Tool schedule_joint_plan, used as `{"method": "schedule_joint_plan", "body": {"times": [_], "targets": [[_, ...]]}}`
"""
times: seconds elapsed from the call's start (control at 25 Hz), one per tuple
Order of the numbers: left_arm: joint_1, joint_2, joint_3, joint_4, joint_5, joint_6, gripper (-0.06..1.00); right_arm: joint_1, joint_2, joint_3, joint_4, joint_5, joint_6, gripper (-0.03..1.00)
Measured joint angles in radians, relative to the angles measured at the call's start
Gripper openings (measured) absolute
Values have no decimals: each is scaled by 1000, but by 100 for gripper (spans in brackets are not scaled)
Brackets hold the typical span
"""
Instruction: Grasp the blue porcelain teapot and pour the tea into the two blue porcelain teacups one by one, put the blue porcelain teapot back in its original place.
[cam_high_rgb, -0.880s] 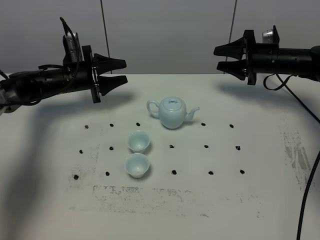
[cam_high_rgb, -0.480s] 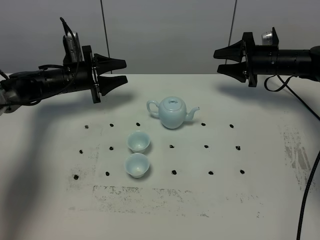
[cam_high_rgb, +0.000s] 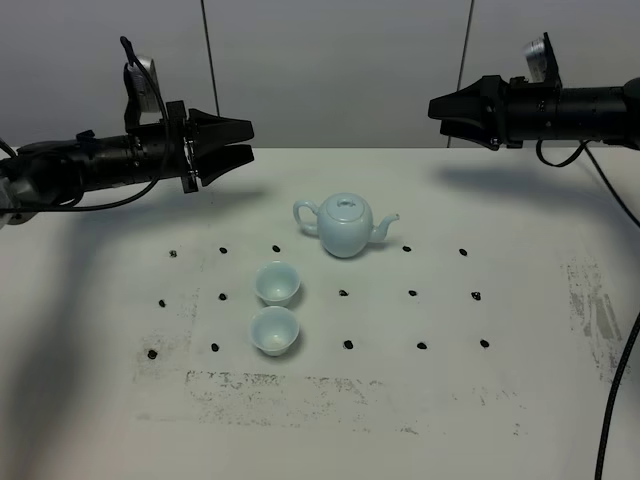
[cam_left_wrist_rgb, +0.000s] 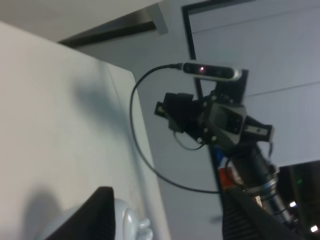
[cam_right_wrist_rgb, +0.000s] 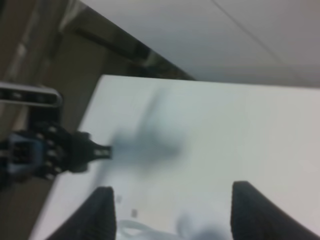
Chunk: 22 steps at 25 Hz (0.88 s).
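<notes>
The blue porcelain teapot (cam_high_rgb: 345, 226) is seen standing upright on the white surface (cam_high_rgb: 520, 300) with its lid on. Its spout is turned toward the right of the exterior view and its loop handle toward the left. The two blue porcelain teacups (cam_high_rgb: 277, 283) are set just in front of it, slightly to the left. They are lined up one behind the other, with the nearer cup (cam_high_rgb: 274, 331) close to its partner but apart from it.

The left gripper (cam_high_rgb: 246, 139) is held above the surface at the rear left, well apart from the teapot. Its fingers (cam_left_wrist_rgb: 102, 215) are spread and nothing is held between them. The right gripper (cam_high_rgb: 436, 108) is raised at the rear right, and its fingers (cam_right_wrist_rgb: 102, 212) are likewise shown spread and empty in the wrist view. Small dark marks (cam_high_rgb: 412, 294) are dotted in rows across the surface.
</notes>
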Motion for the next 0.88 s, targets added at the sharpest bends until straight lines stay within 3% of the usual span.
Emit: {"method": "schedule_joint_plan", "body": {"times": [0.08,0.24,0.44,0.56,0.68,0.88], "targets": [[0,-14,-6,40,-20,47,50,0,0,-50,-85,-8,-7,49],[0,-33,-81,212,-96,54,50,0,0,-139,-316,-36,26,49],[0,-34,-193,471,-184,-47,50,0,0,-172,-617,-73,132,49],[-4,-34,-255,665,-237,-129,48,0,0,-172,-776,-75,197,49],[-22,-34,-301,851,-249,-218,45,0,0,-172,-868,-75,250,49],[-79,-46,-310,1094,-246,-334,42,0,-2,-173,-973,-23,300,48]]}}
